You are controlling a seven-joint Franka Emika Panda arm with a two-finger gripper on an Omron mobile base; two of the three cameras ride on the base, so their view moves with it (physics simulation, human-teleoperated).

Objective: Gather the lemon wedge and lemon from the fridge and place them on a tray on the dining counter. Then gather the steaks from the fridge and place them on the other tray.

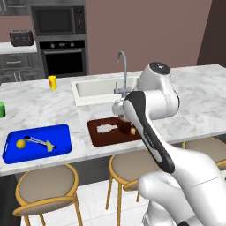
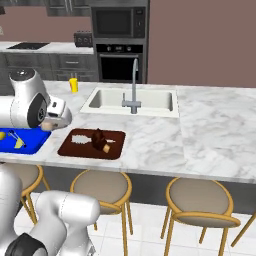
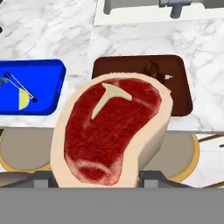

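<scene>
The steak point(image 3: 111, 131), seen from the hand camera, stands on edge between the fingers, its red cut face with the pale T-bone turned to the camera; its long axis runs from lower left to upper right in that view, broad end up. The gripper point(image 3: 99, 178) is clamped on its sides, jaws held wide by the thick meat, the dark tips just visible at either flank. It hangs above the counter's point(image 2: 210, 130) near edge, over the stools point(image 2: 102, 187), just short of the brown tray point(image 3: 179, 87). On that tray lies another steak point(image 2: 98, 139), dark and small in the right base view. The blue tray point(image 1: 62, 134) sits to its left, well apart, carrying the lemon point(image 1: 20, 144) and the wedge point(image 1: 51, 147). Behind are the sink point(image 2: 150, 102) and tap point(image 2: 133, 85)
</scene>
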